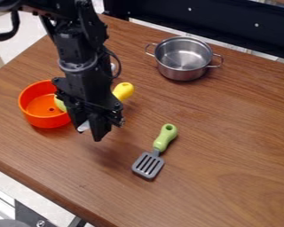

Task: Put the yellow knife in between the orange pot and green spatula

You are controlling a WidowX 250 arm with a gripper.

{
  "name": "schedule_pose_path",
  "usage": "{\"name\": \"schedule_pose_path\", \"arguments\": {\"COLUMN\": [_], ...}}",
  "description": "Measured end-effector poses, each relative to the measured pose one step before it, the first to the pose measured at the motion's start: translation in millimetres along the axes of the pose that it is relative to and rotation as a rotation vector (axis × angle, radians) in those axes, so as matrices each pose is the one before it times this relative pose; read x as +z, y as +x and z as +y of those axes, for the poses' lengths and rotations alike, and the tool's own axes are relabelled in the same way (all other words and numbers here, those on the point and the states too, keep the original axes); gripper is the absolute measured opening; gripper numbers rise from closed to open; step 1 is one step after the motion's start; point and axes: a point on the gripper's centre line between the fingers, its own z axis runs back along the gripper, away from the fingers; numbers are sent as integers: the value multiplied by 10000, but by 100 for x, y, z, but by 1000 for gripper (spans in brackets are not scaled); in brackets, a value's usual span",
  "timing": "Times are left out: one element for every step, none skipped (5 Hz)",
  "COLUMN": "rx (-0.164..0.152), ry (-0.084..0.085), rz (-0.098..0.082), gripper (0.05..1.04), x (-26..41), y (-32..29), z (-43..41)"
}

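Observation:
The black gripper [94, 127] hangs over the table just right of the orange pot [43, 119], shut on the yellow knife. This knife [124, 91] shows its yellow handle to the upper right of the gripper and a pale piece of blade at the lower left; its middle is hidden behind the gripper. To the right lies the green spatula [165, 138], handle up and grey slotted head toward the lower left.
A metal pot [183, 59] with two handles stands at the back. Something yellow-green [60, 104] sits in the orange pot, partly behind the arm. The wooden table [227, 146] has its front edge at the lower left.

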Motion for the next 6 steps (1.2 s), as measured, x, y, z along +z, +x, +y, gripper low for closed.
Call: {"name": "schedule_pose_path", "arguments": {"rx": [-49, -326, -69, -150, -199, -111], "ry": [90, 9, 63, -86, 8, 90], "rz": [-42, 674, -217, 168, 88, 56], "gripper": [377, 377, 377, 438, 733, 980], "x": [-87, -1440, -910, -406, -278, -164], "y": [-49, -526, -312, -309, -470, -299], "z": [780, 351, 428, 308, 210, 215]}}
